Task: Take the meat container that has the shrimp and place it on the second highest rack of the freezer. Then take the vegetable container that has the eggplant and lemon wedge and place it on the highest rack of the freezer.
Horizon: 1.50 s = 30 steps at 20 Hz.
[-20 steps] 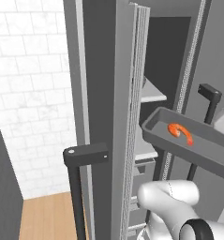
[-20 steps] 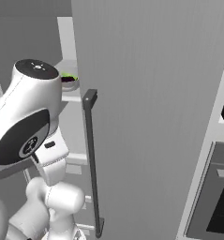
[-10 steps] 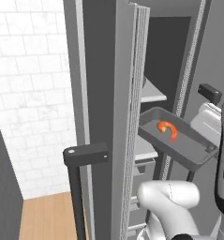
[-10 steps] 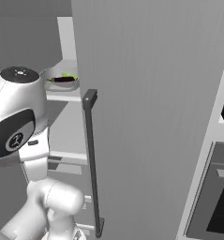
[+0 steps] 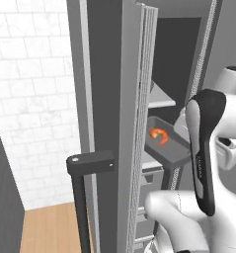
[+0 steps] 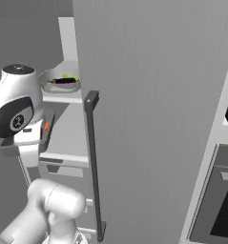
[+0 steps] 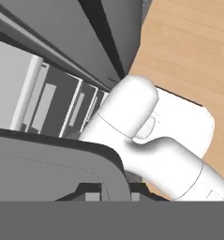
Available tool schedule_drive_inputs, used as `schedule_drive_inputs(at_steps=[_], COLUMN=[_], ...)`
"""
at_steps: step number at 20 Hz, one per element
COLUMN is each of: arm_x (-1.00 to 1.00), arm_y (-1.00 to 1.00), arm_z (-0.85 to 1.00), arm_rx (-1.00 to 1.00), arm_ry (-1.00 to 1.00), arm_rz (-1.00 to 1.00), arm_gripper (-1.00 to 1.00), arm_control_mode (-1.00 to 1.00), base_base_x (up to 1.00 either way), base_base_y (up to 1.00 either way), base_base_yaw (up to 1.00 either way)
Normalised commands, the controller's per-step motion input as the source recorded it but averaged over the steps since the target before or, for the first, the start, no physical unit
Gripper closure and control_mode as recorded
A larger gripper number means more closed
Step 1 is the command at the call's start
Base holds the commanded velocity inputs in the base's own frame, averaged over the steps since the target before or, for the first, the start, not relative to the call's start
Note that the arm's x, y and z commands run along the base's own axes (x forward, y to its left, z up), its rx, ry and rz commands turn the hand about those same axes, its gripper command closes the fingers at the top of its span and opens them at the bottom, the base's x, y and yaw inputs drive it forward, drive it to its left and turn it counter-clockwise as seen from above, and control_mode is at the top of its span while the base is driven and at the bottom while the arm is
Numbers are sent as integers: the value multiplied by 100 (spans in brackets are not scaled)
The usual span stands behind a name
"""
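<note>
Entering the tall grey freezer (image 5: 114, 74): one shallow dark-grey rectangular meat container (image 5: 166, 146) with raised rim, carrying a single small curled orange-red shrimp (image 5: 160, 136).

Position: tray held level just over the lower white shelf (image 6: 67, 143), beneath the highest rack (image 5: 161, 101). The pale oval vegetable container (image 6: 60, 81), with dark eggplant (image 6: 64, 81) and yellow-green lemon wedge (image 6: 70, 76), sits farther back at upper-shelf height.

Tool (image 7: 111, 191): dark fingertips at the tray's near rim in the hand view; apparently holding the tray, though the pictures do not settle it.

Handling, by judgement: rigid, light, smooth-walled; best taken by the raised rim. The shrimp lies loose and would likely slide if the tray tilts.

Clearance: narrow. Ribbed door edge (image 5: 141, 123) just beside the tray on one side, the robot's own white arm close on the other; headroom limited by the rack above. Drawers sit below the shelf.
</note>
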Motion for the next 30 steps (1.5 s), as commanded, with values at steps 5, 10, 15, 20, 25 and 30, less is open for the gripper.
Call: schedule_drive_inputs(at_steps=[5, 10, 15, 20, 25, 30], arm_x=[61, 44, 57, 67, 73, 65], arm_y=[28, 10, 5, 7, 12, 13], arm_z=[-38, -63, -50, -40, -46, -53], arm_rx=[-3, -1, 0, 0, 0, 0], arm_ry=[0, 0, 0, 0, 0, 0], arm_rz=[-8, -7, -7, -7, -7, -6], arm_gripper=[100, 100, 100, 100, 100, 100], arm_control_mode=[-100, -100, -100, -100, -100, -100], base_base_x=[0, 0, 0, 0, 0, 0], base_base_y=[0, 0, 0, 0, 0, 0], base_base_yaw=[0, 0, 0, 0, 0, 0])
